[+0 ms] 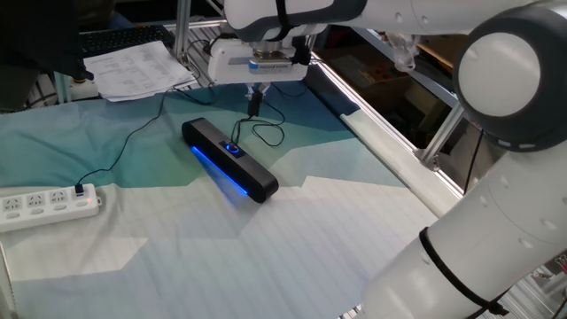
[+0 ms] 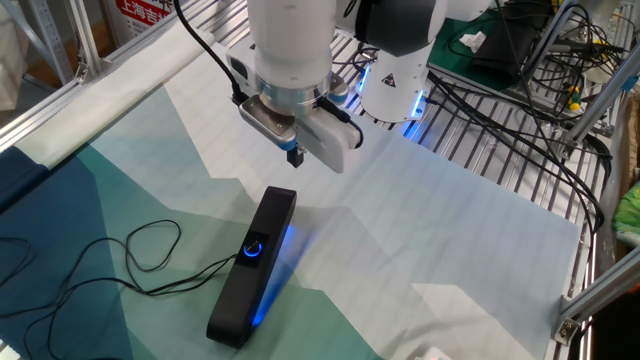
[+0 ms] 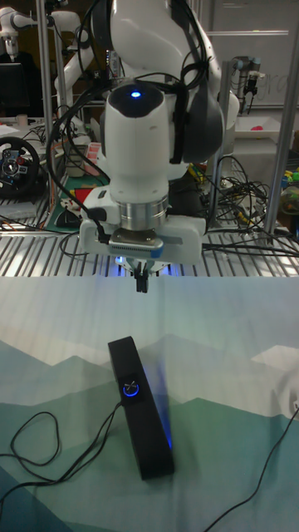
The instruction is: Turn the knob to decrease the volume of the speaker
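Note:
The speaker (image 1: 229,160) (image 2: 253,266) (image 3: 139,407) is a slim black bar lying diagonally on the teal and white cloth, with a blue glow along one long edge. Its knob (image 1: 233,149) (image 2: 254,249) (image 3: 130,388), ringed in blue light, sits on the top face near the middle. My gripper (image 1: 254,105) (image 2: 295,157) (image 3: 142,286) hangs above the cloth just beyond one end of the bar. It points straight down, clear of the speaker. Its two fingers are pressed together with nothing between them.
A white power strip (image 1: 49,204) lies at the cloth's left side, with a thin black cable (image 2: 100,262) looping from the speaker toward it. Papers (image 1: 133,67) and a keyboard lie at the back. Aluminium rails (image 1: 381,133) border the table.

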{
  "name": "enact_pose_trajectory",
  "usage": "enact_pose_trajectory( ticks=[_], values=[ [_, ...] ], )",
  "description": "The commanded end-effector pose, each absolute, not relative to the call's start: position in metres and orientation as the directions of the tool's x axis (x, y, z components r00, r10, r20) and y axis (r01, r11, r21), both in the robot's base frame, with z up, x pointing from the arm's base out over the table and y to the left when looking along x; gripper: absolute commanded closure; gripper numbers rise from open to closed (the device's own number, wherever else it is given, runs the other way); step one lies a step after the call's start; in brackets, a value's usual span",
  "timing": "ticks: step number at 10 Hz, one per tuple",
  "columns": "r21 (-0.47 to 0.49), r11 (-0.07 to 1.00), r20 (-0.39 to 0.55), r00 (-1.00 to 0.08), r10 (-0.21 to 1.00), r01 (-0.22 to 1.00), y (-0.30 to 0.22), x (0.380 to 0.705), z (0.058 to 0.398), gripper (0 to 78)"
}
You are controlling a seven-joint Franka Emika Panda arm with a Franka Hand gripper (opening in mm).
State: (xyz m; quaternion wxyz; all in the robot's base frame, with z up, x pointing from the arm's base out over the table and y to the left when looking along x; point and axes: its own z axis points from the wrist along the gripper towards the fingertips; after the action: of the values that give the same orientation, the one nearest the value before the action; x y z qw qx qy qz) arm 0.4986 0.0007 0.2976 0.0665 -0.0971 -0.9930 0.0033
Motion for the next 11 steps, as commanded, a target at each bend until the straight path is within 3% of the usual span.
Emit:
enact_pose_trajectory(
  ticks=[1,11],
  values=[
    [-0.021,0.978,0.129,-0.97,0.208,0.207,0.0,0.5,0.298,77.6],
    [-0.02,0.953,0.089,-0.949,0.304,0.303,-0.009,0.522,0.252,77.6]
  ],
)
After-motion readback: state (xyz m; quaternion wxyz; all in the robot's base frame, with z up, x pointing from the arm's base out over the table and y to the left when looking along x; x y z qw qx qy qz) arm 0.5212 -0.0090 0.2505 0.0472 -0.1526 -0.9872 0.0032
